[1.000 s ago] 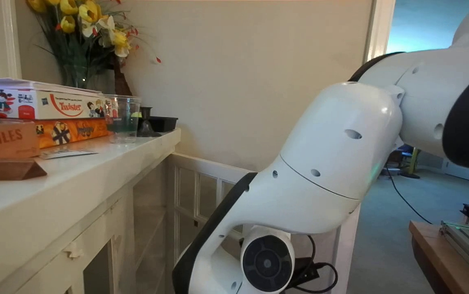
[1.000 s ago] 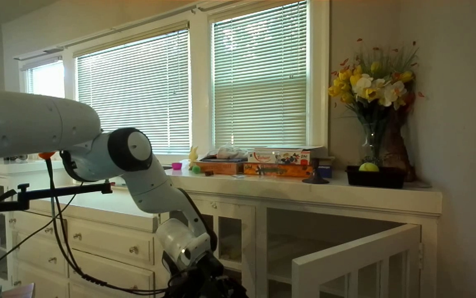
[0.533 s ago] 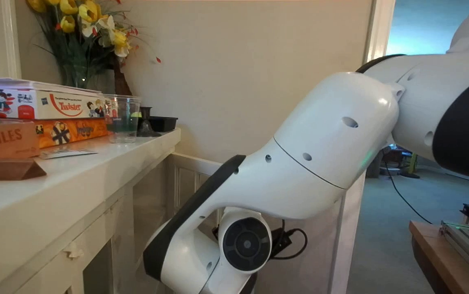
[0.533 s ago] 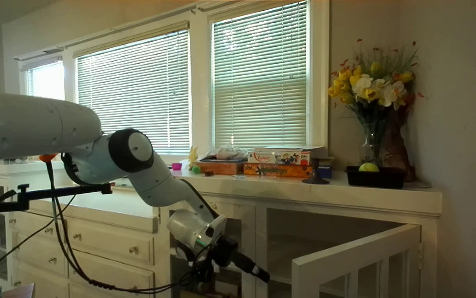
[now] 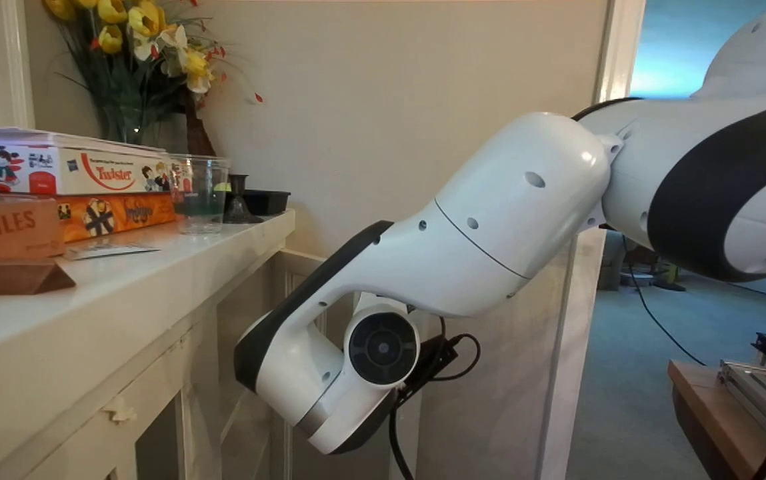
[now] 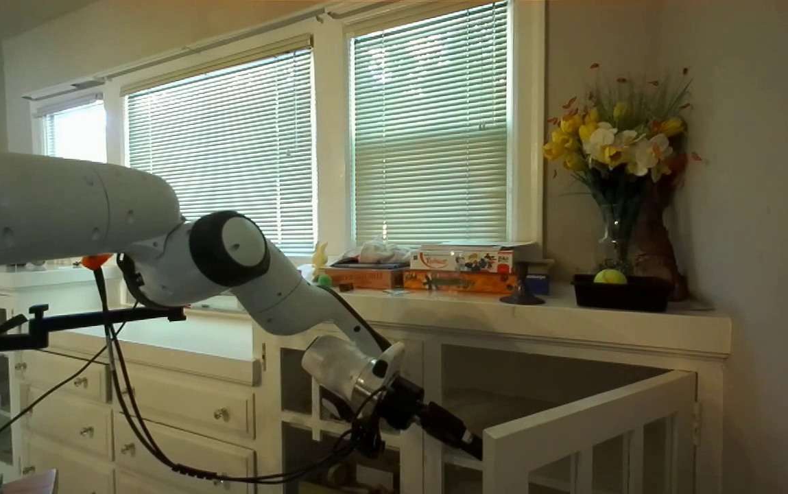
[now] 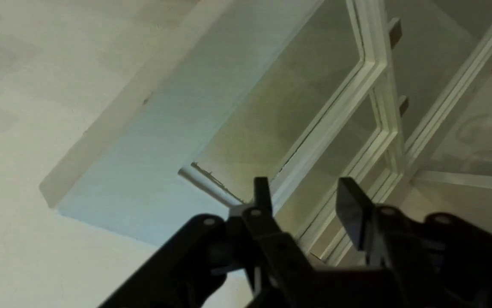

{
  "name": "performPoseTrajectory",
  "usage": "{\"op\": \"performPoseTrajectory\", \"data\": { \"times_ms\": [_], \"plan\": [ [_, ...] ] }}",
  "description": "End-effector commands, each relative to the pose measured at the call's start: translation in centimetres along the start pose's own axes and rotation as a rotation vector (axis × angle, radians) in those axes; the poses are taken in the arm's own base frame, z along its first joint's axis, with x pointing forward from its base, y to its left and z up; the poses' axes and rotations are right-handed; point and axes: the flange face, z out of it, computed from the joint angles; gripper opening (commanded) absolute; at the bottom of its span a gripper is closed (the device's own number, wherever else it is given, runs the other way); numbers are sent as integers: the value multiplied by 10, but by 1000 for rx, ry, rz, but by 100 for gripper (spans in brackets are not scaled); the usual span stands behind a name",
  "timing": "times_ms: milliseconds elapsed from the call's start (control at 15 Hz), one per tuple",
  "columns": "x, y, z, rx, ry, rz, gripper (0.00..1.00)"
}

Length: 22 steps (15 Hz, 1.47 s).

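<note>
Below the countertop's front edge [image 6: 572, 333], the empty Robotiq gripper [image 7: 305, 191] is held, fingers partly spread, beside the open cabinet door [image 6: 586, 422]; contact is unclear.

Backlit slatted blinds [image 6: 429, 137] over windows; plain beige wall [image 5: 409, 120]; blue-grey floor [image 5: 629, 400]; white drawers [image 6: 188, 398].

In an exterior view, boxes [image 6: 459, 282] and a stand [image 6: 522, 295] rest on the counter [image 6: 469, 317] above the gripper [image 6: 474, 444]. Higher than it and to its right, a ball [image 6: 610, 276] sits in a tray [image 6: 621, 296], before a vase [image 6: 616, 237] of flowers [image 6: 606, 145]. Blinds [image 6: 431, 137] hang well above it; drawers [image 6: 181, 403] lie to its left.
</note>
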Motion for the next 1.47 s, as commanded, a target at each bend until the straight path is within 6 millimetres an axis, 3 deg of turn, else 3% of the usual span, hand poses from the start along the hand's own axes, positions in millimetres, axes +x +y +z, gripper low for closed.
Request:
{"op": "performPoseTrajectory", "data": {
  "times_ms": [0,133,200,1000,1400],
  "plan": [
    [1,-4,6,-1,19,-15,16],
    [0,-4,4,4,27,1,2],
    [-8,-8,5,4,24,-10,0],
    [-40,10,-31,-111,-41,175,0],
    [-28,12,-24,-76,-11,124,0]
  ]
}}
